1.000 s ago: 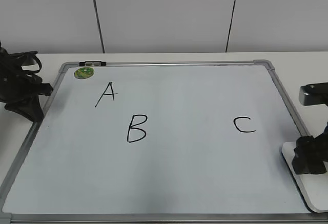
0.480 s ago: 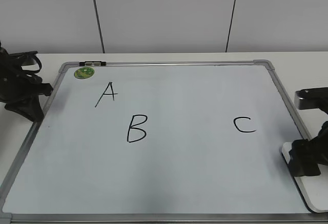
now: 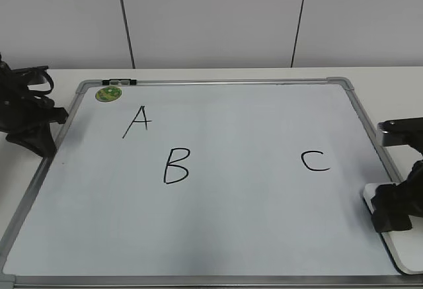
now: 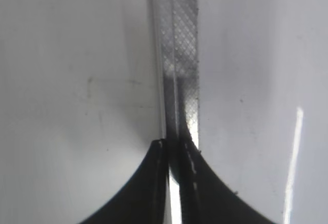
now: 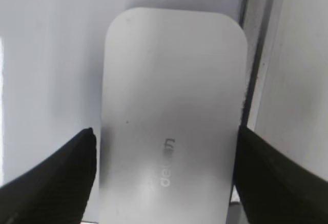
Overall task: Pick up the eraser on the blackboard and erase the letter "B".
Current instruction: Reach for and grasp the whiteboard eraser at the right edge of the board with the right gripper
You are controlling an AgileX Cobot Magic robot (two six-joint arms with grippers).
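Note:
The blackboard (image 3: pixel 218 82) lies flat, with a black "A" (image 3: pixel 137 122), the letter "B" (image 3: pixel 176 166) left of centre and a "C" (image 3: pixel 315 161). The white eraser (image 3: pixel 402 252) lies at the board's lower right edge, partly over the frame. My right gripper (image 3: pixel 394 213) is low over the eraser. In the right wrist view the eraser (image 5: pixel 171 106) lies between the open jaws (image 5: pixel 165 131), one finger close beside each long side. My left gripper (image 3: pixel 46 143) is shut and empty at the board's left frame (image 4: pixel 179 55), as the left wrist view (image 4: pixel 174 144) shows.
A round green magnet (image 3: pixel 108 93) sits at the board's top left corner, with a small dark clip (image 3: pixel 119 81) on the top frame. A white wall rises behind the table. Bare board surface lies between the "B" and the "C".
My right gripper has come down and slightly left over the eraser, covering more of it. The left arm, the letters and the eraser have not moved.

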